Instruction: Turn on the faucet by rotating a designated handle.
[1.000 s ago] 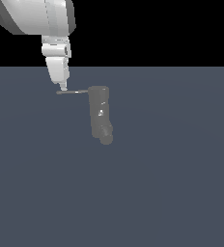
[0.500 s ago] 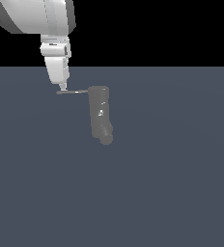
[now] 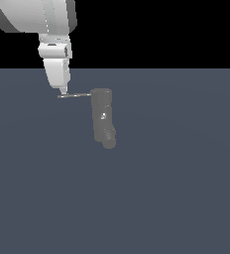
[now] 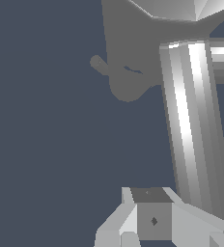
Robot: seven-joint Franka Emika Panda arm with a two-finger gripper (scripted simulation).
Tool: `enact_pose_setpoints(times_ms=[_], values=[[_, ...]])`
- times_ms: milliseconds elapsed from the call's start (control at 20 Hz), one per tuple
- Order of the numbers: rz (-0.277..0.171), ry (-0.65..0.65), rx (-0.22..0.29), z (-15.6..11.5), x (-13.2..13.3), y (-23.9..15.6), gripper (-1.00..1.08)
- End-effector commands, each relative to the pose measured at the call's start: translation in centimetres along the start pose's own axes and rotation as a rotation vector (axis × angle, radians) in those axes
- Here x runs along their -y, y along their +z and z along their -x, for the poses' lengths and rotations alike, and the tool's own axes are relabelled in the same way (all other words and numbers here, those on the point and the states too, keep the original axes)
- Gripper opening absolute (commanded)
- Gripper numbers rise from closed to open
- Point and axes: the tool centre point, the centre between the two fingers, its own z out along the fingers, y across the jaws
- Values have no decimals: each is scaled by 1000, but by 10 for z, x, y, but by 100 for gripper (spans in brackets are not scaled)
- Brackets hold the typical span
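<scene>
Gripper has moved slightly left and down since the pics 1.0 s and 0.5 s back, and the rod's outer end has dipped a little: only the faucet body sits where it did, allowing for the size change. I read that as a slow push, but progress.

Current state, exterior view:
- Faucet (image 3: 102,118) stands approx. mid-floor, upright dark-grey cylinder w/ rounded spout end low at its 5 o'clock.
- Handle (image 3: 75,95) is a thin rod leaving the faucet top toward 9 o'clock, near level.
- Gripper tip hangs from 12 o'clock straight onto the rod's outer end; looks touching or just beside it. I can't confirm contact at this res.

Wrist view: faucet body (image 4: 196,125) shows on the right of the pic as a bright ribbed column, very close to the cam. Gripper block (image 4: 152,219) shows at the edge, and the fingertips show at the bottom.

Fingers: I cannot tell how far apart they are, nor whether they pinch the rod. Exterior view shows one narrow tip only.

Judgement: rod angle only slightly changed, so faucet isn't turned on yet. Next move needs a sideways sweep of the rod end around the faucet axis. Risk: tip slips off the thin rod end, since the hold is unverified.
</scene>
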Motion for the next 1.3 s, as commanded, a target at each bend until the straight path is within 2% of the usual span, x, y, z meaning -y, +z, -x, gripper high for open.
enact_pose_setpoints(times_ms=[0,1050,1250], values=[[3,2,-2,-2,-8,0,-100],[3,2,-1,-4,-66,0,-100],[1,6,0,-10,-67,0,-100]])
